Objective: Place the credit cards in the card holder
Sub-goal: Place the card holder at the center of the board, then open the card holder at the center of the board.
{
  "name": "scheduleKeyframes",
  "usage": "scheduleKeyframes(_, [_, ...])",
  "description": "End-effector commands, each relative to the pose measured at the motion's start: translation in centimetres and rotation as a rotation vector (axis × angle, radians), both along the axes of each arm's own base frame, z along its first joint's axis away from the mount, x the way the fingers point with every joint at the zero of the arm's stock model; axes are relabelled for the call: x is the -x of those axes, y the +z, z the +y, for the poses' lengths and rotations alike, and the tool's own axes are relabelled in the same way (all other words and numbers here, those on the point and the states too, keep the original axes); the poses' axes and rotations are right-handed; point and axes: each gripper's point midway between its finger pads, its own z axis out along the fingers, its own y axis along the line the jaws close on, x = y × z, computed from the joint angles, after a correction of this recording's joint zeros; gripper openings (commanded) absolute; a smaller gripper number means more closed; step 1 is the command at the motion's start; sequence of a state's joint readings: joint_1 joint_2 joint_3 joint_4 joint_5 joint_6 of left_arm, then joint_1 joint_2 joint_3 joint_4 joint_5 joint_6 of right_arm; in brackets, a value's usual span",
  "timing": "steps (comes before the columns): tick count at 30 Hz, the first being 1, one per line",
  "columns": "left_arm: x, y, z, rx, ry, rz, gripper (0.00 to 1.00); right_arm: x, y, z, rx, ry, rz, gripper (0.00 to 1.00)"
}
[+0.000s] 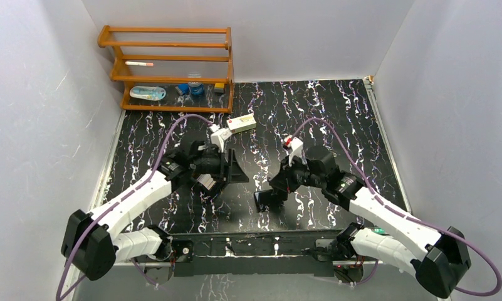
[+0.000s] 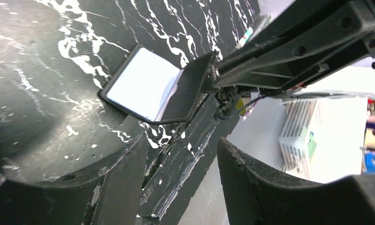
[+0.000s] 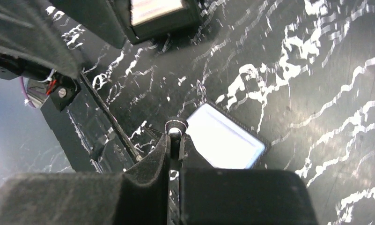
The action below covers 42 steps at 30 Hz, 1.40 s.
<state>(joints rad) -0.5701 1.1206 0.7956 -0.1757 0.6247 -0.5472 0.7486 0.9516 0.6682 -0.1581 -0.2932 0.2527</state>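
The card holder lies open on the marbled black table, its glossy pale inside facing up. My right gripper is shut on the holder's snap tab and holds one flap raised. Pale credit cards sit in a black box, right beside the left arm. My left gripper hovers left of the holder. Its fingers stand apart with nothing held between them.
A wooden rack with small items stands at the back left. A cream carton lies behind the left gripper. The table's front edge strip runs close below.
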Motion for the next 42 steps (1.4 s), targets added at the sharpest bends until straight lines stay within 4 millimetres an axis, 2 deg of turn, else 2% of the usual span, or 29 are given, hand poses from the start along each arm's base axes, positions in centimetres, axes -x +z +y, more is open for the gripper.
scheduleKeyframes(1, [0.1,0.1,-2.8,0.049,-0.052,-0.033,0.54,-0.4,-0.2,-1.1,-0.063,-0.153,0.048,0.11])
scheduleKeyframes(3, [0.3,-0.7,-3.5,0.028,-0.056,-0.013,0.54,-0.1,-1.2,-2.0,-0.07,-0.239,0.114,0.12])
scheduleKeyframes(7, [-0.1,-2.6,-4.0,-0.034,-0.02,0.017,0.54,0.5,-3.9,-5.2,-0.02,-0.471,0.271,0.15])
scheduleKeyframes(13, [-1.9,-4.6,-4.2,-0.126,0.029,0.026,0.58,1.1,-6.5,-10.7,0.035,-0.884,0.438,0.33])
scheduleKeyframes(16, [-2.6,-5.4,-4.9,-0.141,0.027,0.05,0.59,1.8,-7.4,-12.0,0.047,-0.979,0.491,0.38])
scheduleKeyframes(21, [-2.1,-7.0,-6.1,-0.167,-0.012,0.1,0.57,2.7,-7.2,-12.5,-0.031,-1.113,0.623,0.51])
scheduleKeyframes(25, [-0.2,-8.1,-7.5,-0.177,-0.072,0.135,0.53,3.4,-6.9,-10.3,-0.134,-1.106,0.784,0.53])
scheduleKeyframes(29, [2.3,-8.5,-9.5,-0.145,-0.149,0.181,0.5,2.9,-6.5,-8.1,-0.215,-1.06,0.849,0.54])
scheduleKeyframes(34, [3.7,-9.0,-10.4,-0.101,-0.173,0.222,0.55,1.7,-6.9,-8.0,-0.189,-1.099,0.818,0.56])
scheduleKeyframes(38, [4.1,-9.4,-10.5,-0.086,-0.177,0.239,0.55,1.1,-7.8,-8.0,-0.148,-1.088,0.777,0.54])
scheduleKeyframes(42, [4.3,-9.1,-10.5,-0.084,-0.184,0.222,0.55,1.0,-9.5,-9.0,-0.101,-1.105,0.726,0.43])
